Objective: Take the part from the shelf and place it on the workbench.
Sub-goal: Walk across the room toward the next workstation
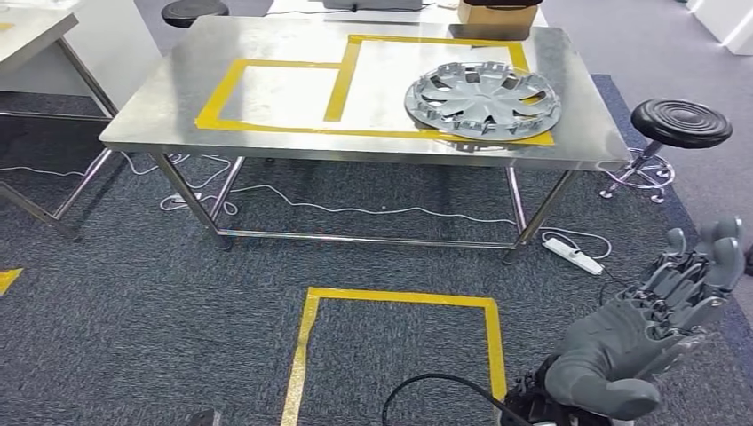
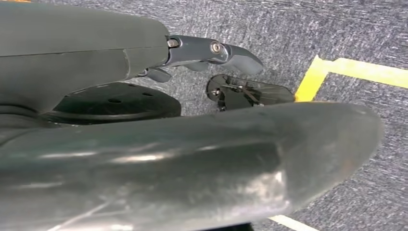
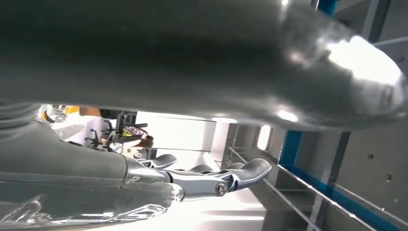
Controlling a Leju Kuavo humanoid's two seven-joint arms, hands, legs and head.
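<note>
Round silver-grey plastic wheel cover (image 1: 482,99) lies flat on the steel worktop (image 1: 293,44), inside yellow tape lines, well beyond the right hand (image 1: 644,333) fingers (image 1: 701,271). Those fingers are spread, holding nothing. Left hand (image 2: 144,130) hangs over grey carpet (image 2: 337,29), fingers loosely extended, empty.

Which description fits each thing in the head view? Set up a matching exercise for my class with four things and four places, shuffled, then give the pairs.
Things:
1. hubcap
2. black stool
3. white power strip
4. cardboard box

Places:
A. on the carpet near a table leg
B. at the table's far edge
C. on the steel table, over yellow tape
D. right of the table, on the floor

Pairs: 1-C, 2-D, 3-A, 4-B
</note>
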